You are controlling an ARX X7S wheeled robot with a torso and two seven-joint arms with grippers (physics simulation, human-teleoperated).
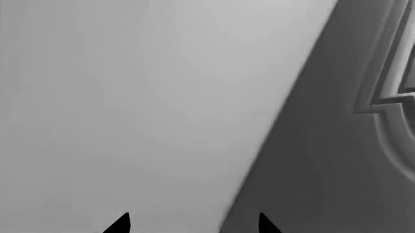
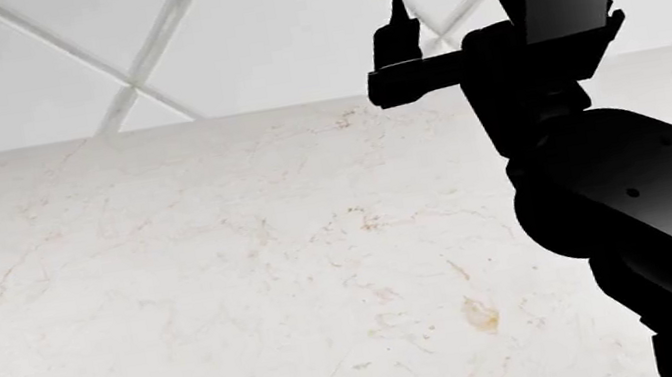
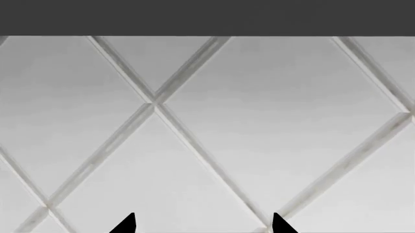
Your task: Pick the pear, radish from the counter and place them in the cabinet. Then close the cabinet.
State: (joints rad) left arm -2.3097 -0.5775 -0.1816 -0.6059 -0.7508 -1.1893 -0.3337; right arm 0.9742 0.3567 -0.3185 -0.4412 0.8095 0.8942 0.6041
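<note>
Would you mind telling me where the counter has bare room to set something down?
In the head view the counter lies bare from the diamond-tiled wall at the back to the near edge, and across its whole left and middle. Only the right side is crowded, where the right arm rises with its gripper raised. No pear or radish shows.

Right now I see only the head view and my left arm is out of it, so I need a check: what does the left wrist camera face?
Observer: The left gripper points at a pale surface beside a darker panel with raised moulding, probably a cabinet door.
Operator: Is it holding anything?
Observer: No, its tips stand apart with nothing between them.
Operator: And the right one? I only see it side-on.
Observer: The right gripper is open and empty, facing the diamond tile wall below a dark band.
</note>
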